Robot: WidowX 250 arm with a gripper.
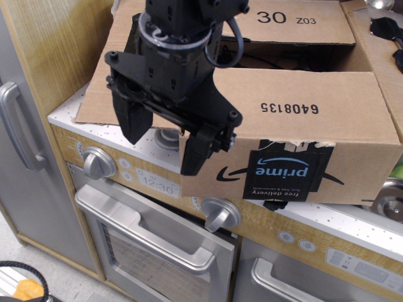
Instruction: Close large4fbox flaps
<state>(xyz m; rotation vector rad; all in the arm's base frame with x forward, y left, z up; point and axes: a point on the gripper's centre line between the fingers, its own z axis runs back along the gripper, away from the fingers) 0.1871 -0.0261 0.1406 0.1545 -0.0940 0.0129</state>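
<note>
The large4fbox (283,157) is a brown cardboard box on the toy kitchen counter, with black "prime" tape (280,176) on its front wall. The near flap (296,107), printed "6408135", lies folded in over the opening. The far flap (283,22), printed "30 Z03", lies behind a dark gap of open box. The left flap (101,85) sticks out to the left. The right flap (384,63) sticks out to the right. My black gripper (165,139) hangs over the box's front left corner, open and empty, one finger (132,123) over the left flap and one (198,154) at the front wall.
Below the box are the toy oven door with its silver handle (151,236), two knobs (97,162) (219,214) and a clock display (157,184). A grey door with a handle (16,126) stands at the left. A metal pot (387,198) sits at the right edge.
</note>
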